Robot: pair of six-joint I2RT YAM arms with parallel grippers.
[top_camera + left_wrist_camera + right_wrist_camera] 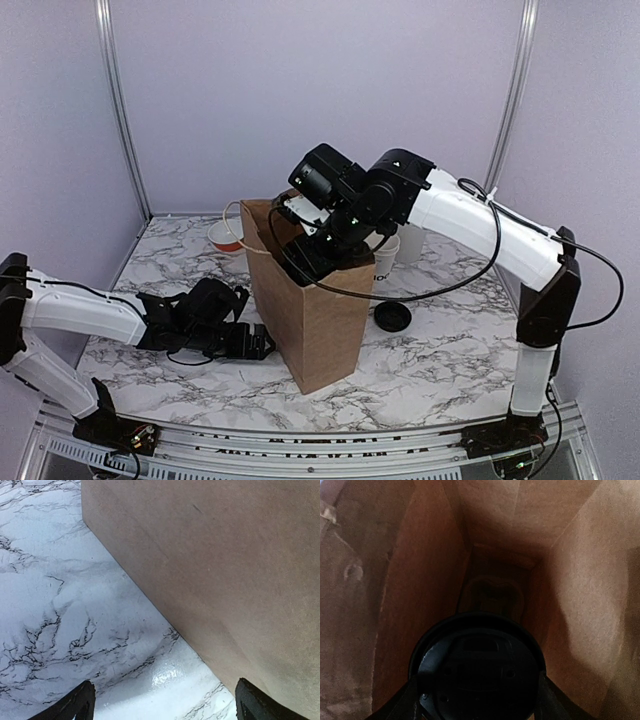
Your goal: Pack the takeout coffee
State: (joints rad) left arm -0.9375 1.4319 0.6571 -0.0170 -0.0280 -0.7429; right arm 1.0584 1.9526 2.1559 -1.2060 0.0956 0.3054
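Right pincer [477,694] clasps the glossy round black lid [477,662] inside the paper bag [580,605].

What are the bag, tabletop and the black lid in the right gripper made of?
bag: matte brown kraft paper, creased folds. tabletop: glossy marble pattern with glare, maybe laminate or stone. black lid: smooth, faint sheen, moulded details, probably plastic.
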